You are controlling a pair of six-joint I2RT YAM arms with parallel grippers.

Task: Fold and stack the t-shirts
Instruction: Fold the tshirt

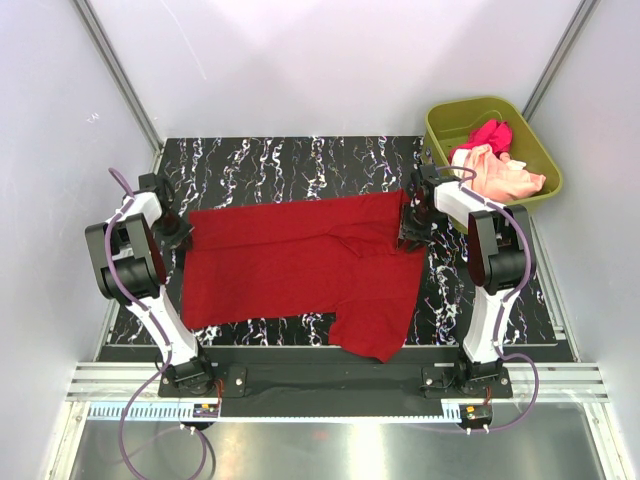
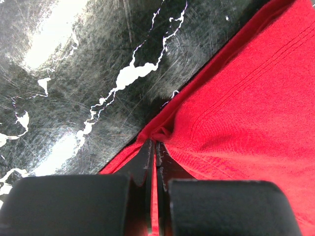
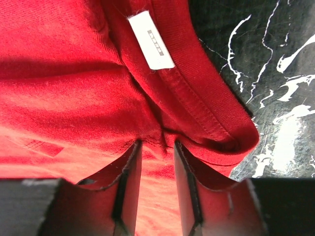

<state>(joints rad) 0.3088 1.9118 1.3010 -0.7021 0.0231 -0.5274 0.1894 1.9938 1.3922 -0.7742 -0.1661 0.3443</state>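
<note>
The deep red t-shirt [image 1: 300, 260] lies spread flat on the black marbled table [image 1: 280, 160], between the 2 arms. Its long axis runs left to right across the table. The collar end points to the right; the opposite edge lies at the left. 1 flap of cloth reaches past the near table edge on the right side.

Use the top view for the overall layout only. It hides both sets of fingertips behind the wrists.

Consult the left wrist view for the left gripper [image 2: 153, 147]. It shows the jaws clenched on the shirt's [image 2: 246, 123] left edge, with a thin strip of red cloth pinched between them and bare table [image 2: 74, 73] beyond.

Consult the right wrist view for the right gripper [image 3: 156, 145]. It shows the ribbed collar [image 3: 206, 113] and a white label [image 3: 151, 40], neither of which you can make out from above. The fingers stand apart, astride a puckered fold just beside the collar. They do not pinch it yet.

In the top view, the olive-green tub [image 1: 545, 165] sits at the far right corner, near the right gripper [image 1: 412, 228]. It holds the magenta-pink t-shirt [image 1: 488, 133] and the pale peach t-shirt [image 1: 505, 178], both bunched.
</note>
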